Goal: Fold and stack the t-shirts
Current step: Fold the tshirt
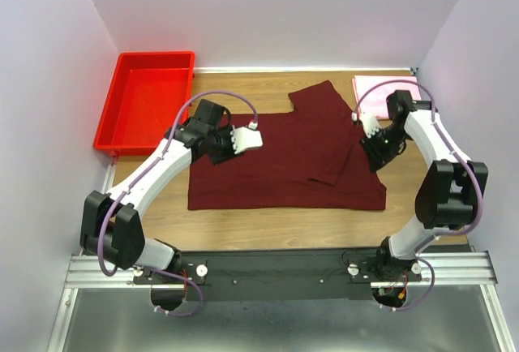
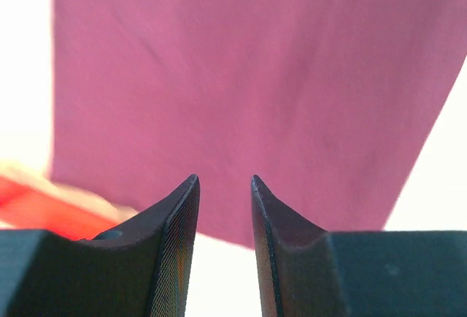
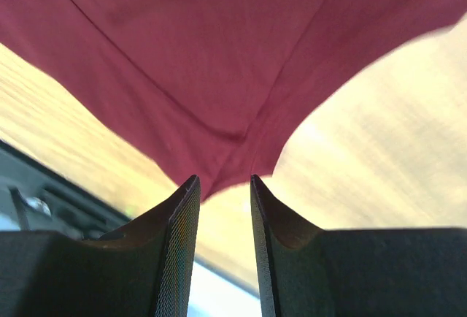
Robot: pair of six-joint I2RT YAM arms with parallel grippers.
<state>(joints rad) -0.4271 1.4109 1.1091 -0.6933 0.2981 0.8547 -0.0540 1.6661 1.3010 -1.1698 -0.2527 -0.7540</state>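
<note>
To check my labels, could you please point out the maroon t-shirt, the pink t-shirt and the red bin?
maroon t-shirt (image 1: 276,169), top external view, middle of its body.
pink t-shirt (image 1: 375,88), top external view, uncovered upper left part.
red bin (image 1: 146,109), top external view, bare floor.

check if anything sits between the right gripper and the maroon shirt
Nothing visible does. The right gripper has its open fingertips right at a corner of the maroon shirt, with only bare wooden table around it.
</note>
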